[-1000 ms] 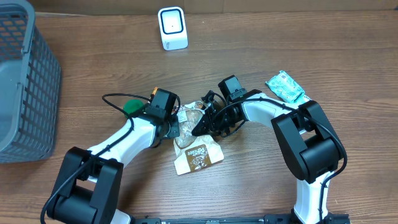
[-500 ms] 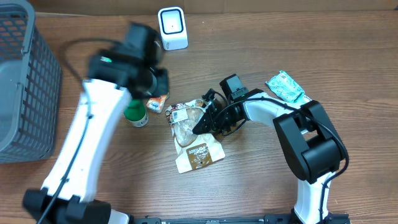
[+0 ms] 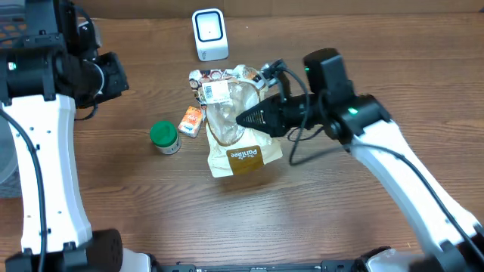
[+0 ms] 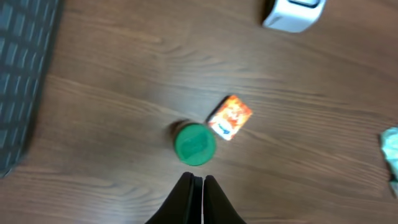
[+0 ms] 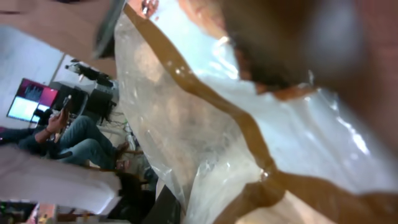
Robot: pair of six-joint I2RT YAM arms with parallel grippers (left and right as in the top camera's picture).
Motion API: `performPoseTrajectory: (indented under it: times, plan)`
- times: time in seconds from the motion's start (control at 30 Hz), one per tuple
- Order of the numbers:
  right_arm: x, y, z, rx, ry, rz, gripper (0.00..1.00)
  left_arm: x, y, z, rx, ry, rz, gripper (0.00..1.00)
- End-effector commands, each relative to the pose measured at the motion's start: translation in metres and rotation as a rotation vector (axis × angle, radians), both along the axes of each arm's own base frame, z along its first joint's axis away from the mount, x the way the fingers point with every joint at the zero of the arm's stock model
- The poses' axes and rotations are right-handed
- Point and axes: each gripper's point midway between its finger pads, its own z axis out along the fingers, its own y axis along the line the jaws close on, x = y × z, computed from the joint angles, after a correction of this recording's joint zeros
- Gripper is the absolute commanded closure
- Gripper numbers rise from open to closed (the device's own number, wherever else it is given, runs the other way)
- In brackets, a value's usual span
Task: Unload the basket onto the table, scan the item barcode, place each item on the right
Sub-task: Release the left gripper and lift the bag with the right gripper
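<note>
Table (image 3: pixel 393 45): we note bare wood to the back right and along the front edge. The basket (image 4: pixel 25 74) bounds the far left.

Since a second ago the left arm has swung up and away to the left. The left gripper (image 4: pixel 196 182) is closed and holds nothing.

The right gripper (image 3: pixel 248 119) is clamped on the bread bag (image 3: pixel 231 140) and has lifted it almost straight up above mid-table.

The jar (image 3: pixel 164 137) and the orange packet (image 3: pixel 192 121) lie just left of the bag, clear of its path to the scanner.

The white label (image 3: pixel 215 92) appears to face upward rather than toward the scanner, so we judge a tilt is needed.
</note>
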Motion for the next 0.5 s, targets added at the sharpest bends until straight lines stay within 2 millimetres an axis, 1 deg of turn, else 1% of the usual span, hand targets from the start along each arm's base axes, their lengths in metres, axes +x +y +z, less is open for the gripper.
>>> performPoseTrajectory:
  times: [0.0, 0.07, 0.13, 0.2, 0.3, 0.37, 0.4, 0.47]
  plan:
    - [-0.021, -0.01, 0.053, 0.099, -0.11, 0.05, 0.96, 0.008, 0.011, -0.026, -0.011, 0.086, -0.017, 0.91]
    - [-0.03, -0.013, 0.065, 0.125, -0.133, 0.065, 0.96, 0.01, 0.016, -0.039, -0.017, 0.127, -0.008, 0.9]
    - [-0.035, -0.015, 0.072, 0.13, -0.15, 0.065, 0.96, 0.014, 0.019, -0.052, -0.023, 0.171, -0.004, 0.86]
    - [-0.038, -0.016, 0.075, 0.133, -0.156, 0.065, 0.96, 0.018, 0.022, -0.064, -0.025, 0.204, 0.0, 0.84]
    - [-0.039, -0.017, 0.074, 0.129, -0.147, 0.064, 0.96, 0.022, 0.023, -0.08, -0.022, 0.245, -0.021, 0.82]
    - [-0.038, -0.018, 0.071, 0.117, -0.138, 0.054, 0.96, 0.024, 0.023, -0.088, -0.018, 0.269, -0.043, 0.77]
    - [-0.036, -0.019, 0.069, 0.106, -0.136, 0.042, 0.96, 0.024, 0.023, -0.091, -0.017, 0.275, -0.053, 0.72]
    - [-0.033, -0.02, 0.065, 0.081, -0.133, 0.016, 0.96, 0.025, 0.023, -0.095, -0.011, 0.283, -0.088, 0.56]
